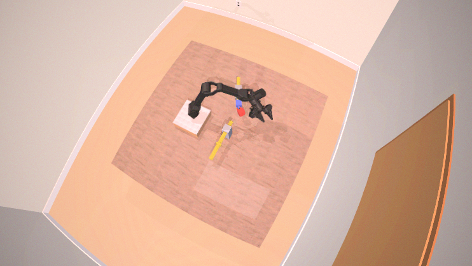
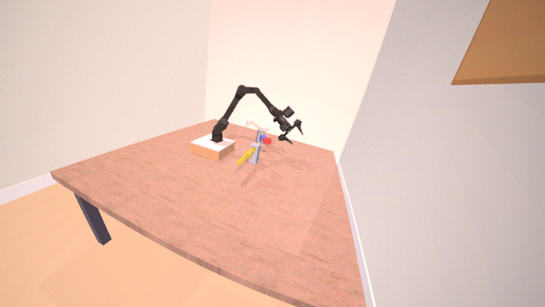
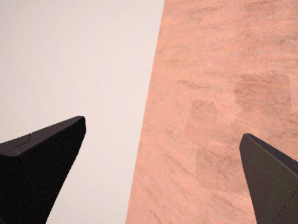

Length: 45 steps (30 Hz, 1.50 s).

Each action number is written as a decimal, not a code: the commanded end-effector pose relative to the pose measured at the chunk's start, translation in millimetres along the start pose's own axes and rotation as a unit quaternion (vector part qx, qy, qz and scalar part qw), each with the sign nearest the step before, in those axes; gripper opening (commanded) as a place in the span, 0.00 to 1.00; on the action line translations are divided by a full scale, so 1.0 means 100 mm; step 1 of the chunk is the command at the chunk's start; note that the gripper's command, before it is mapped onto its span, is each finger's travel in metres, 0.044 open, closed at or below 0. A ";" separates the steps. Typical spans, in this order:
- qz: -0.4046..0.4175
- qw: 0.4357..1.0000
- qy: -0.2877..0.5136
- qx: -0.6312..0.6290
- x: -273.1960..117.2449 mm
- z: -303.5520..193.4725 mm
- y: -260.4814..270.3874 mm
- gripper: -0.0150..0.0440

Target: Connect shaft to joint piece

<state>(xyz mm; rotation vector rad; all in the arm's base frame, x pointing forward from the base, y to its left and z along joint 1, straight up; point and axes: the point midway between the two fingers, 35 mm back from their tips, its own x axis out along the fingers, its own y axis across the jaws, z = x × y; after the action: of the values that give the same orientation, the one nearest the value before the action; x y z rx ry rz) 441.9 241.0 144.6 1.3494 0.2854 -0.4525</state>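
One red joint piece, seemingly skewed from the yellow shaft, sits above the tabletop, on the arm-base side of the released, empty end effector.

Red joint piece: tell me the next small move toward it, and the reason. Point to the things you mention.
Probably swing the open claw (image 1: 268, 120) (image 2: 297, 139) back toward the red joint piece (image 1: 241, 112) (image 2: 266, 141) and aim it there. The claw hangs off to one side of the piece with nothing between its fingers, and the piece's end does not yet point along the long yellow shaft (image 1: 216, 148) (image 2: 244, 157).
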 end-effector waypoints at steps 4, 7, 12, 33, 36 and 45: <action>-0.052 0.993 0.027 -0.103 -0.01 0.05 -0.03 1.00; -0.075 0.986 0.041 -0.145 -0.02 0.08 -0.06 1.00; -0.114 0.968 0.068 -0.213 -0.06 0.15 -0.12 1.00; -0.263 0.824 0.234 -0.443 -0.53 0.55 -0.37 1.00; -0.280 0.798 0.263 -0.465 -0.64 0.62 -0.40 1.00; -0.301 0.756 0.308 -0.492 -0.82 0.73 -0.43 1.00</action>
<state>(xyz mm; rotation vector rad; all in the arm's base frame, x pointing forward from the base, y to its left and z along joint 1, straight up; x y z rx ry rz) 348.7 176.3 156.9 0.2836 1.3147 -0.2923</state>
